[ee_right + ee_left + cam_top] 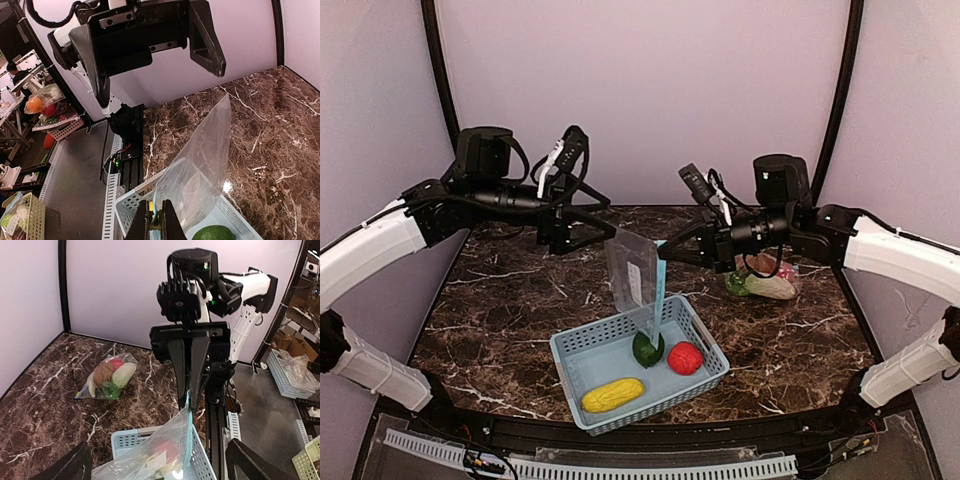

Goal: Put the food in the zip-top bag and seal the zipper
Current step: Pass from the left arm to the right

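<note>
A: Right, what lies closest to the near edge of the worktop (500,320)?

B: A pale blue basket (665,400), about midway along that edge. Inside it a yellow corn cob (612,395) lies at the near side. A red apple (685,357) sits toward the right, with a dark green fruit (648,349) just beside it.

A: And the clear bag?

B: The clear bag (632,272) hangs upright over the basket, and its lower end dips in above the green fruit. Nothing shows inside it. Its blue zipper strip (660,290) runs down the right side.

A: Who holds it?

B: The right claw (189,402) does. It is clenched on the zipper edge near the top, fingers pressed together with the blue strip between them.

A: What about the left claw?

B: The left claw (598,228) is released, jaws wide apart. It is level with the bag's upper left corner and just beside it, gripping nothing. I cannot tell whether a fingertip brushes the plastic.

A: Is there anything further back?

B: A second bag (765,282) lies flat toward the right edge of the worktop, beyond the right claw. It is stuffed with brown, white, red and green produce.
</note>
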### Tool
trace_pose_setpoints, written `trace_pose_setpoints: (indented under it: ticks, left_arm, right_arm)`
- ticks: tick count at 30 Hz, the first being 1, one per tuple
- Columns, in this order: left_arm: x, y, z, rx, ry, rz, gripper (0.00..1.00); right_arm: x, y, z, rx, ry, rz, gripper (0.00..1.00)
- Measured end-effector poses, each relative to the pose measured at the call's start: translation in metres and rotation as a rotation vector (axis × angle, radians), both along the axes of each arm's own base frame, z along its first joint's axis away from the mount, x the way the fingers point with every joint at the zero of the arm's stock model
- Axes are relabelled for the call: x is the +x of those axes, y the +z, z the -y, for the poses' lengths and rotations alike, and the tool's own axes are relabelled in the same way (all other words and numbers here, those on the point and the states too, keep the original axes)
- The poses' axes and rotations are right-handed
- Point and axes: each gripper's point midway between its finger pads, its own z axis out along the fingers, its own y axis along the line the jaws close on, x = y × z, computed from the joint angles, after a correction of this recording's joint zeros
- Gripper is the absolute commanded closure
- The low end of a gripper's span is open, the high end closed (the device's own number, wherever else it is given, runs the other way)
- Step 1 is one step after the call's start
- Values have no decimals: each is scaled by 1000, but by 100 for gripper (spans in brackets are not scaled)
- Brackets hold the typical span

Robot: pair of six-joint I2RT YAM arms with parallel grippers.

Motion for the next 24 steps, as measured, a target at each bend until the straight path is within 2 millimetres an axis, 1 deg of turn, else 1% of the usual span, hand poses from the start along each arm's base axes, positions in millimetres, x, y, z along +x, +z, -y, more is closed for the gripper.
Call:
trace_pose_setpoints:
  ticks: [5, 7, 8, 9, 10, 11, 13, 15, 18, 19, 21, 24]
  left_arm:
    - [-14, -37, 25, 89, -108, -59, 8]
    - [-16, -49, 33, 117, -136, -86, 12]
    - [-17, -52, 36, 125, -151, -95, 17]
    - [-18, -55, 39, 130, -163, -101, 19]
    - [-19, -57, 42, 133, -173, -105, 24]
    - [-20, -57, 44, 132, -189, -105, 27]
    - [-21, -58, 47, 131, -206, -109, 40]
    - [-23, -59, 50, 129, -228, -116, 47]
    - [-26, -64, 54, 130, -261, -134, 54]
    - [-27, -66, 56, 132, -269, -142, 58]
    - [-30, -69, 58, 132, -288, -154, 63]
    - [-33, -71, 59, 130, -307, -164, 69]
  right_arm:
    - [-4, -9, 2, -62, 17, -10, 100]
    - [-5, -12, 2, -78, 23, -15, 100]
    - [-5, -14, 1, -85, 27, -17, 100]
    - [-6, -16, 1, -94, 29, -21, 100]
    - [-6, -17, 0, -100, 32, -21, 100]
    - [-6, -19, 0, -107, 35, -23, 100]
    - [-6, -22, -1, -120, 38, -31, 100]
    - [-6, -25, -1, -128, 39, -36, 100]
    - [-4, -28, -3, -137, 40, -41, 100]
    - [-4, -29, -3, -141, 41, -45, 100]
    - [-4, -31, -4, -148, 42, -49, 100]
    - [-4, -32, -5, -154, 44, -53, 100]
